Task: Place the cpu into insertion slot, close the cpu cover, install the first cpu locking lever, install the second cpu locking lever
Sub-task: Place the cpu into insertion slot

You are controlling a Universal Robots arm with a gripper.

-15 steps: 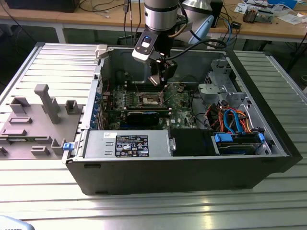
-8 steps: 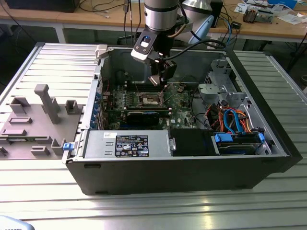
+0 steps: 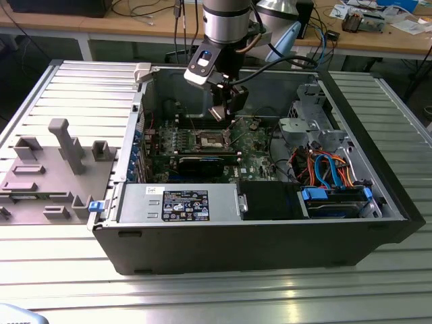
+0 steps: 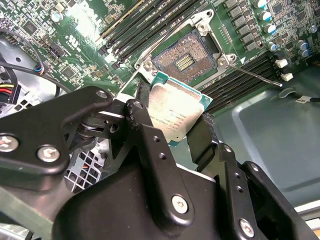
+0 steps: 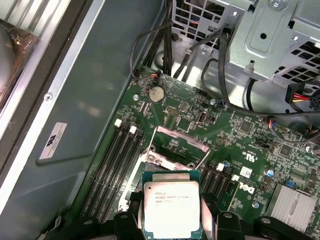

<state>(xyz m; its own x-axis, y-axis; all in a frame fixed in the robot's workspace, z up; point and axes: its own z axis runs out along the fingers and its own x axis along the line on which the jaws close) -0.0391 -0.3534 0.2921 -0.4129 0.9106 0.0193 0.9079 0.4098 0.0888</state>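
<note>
Jaws: pinching the cpu (image 4: 174, 114) by two opposite edges.
Gripper (image 4: 172, 125): poised above the green board (image 5: 235, 135), chip apparently not yet seated.
Insertion slot (image 4: 187, 60): bare, near the chip.
Cpu cover (image 5: 184, 136): swung open.
Doing it well: likely needs the chip square to the socket rim, lowered flat, no sliding over the contacts.

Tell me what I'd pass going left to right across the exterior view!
Grey plastic blocks → pincer holding the cpu → silver metal cage → computer case's right wall.
</note>
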